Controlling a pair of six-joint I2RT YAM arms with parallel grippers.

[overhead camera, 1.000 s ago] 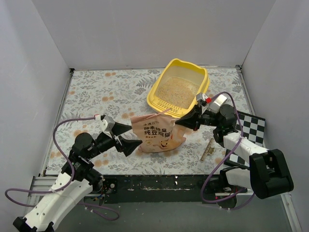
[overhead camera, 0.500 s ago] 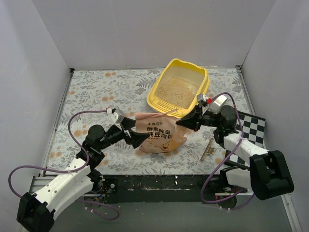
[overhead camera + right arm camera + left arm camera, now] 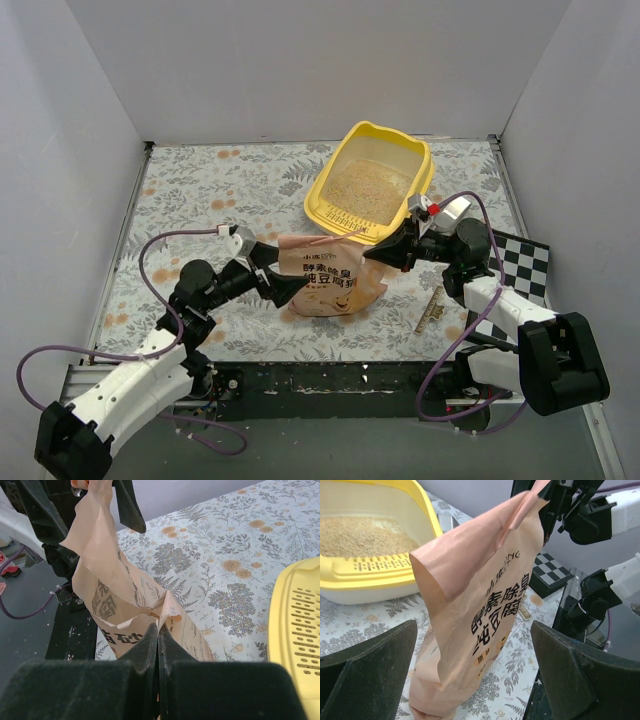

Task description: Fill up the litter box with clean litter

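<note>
The left gripper (image 3: 278, 272) sits at the left edge of the peach-pink litter bag (image 3: 328, 282). Its fingers are spread wide, with the upright bag between them and touching neither. Just behind the bag stands the yellow litter box (image 3: 322, 206), with clean litter (image 3: 365, 185) lying inside. At the bag's upper right corner, the right gripper (image 3: 372, 254) pinches the crinkled edge.

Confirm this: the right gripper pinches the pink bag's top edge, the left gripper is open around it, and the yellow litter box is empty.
Wrong on the litter box: the left wrist view shows beige clean litter in it. The right gripper does pinch the bag; the left gripper is open.
</note>
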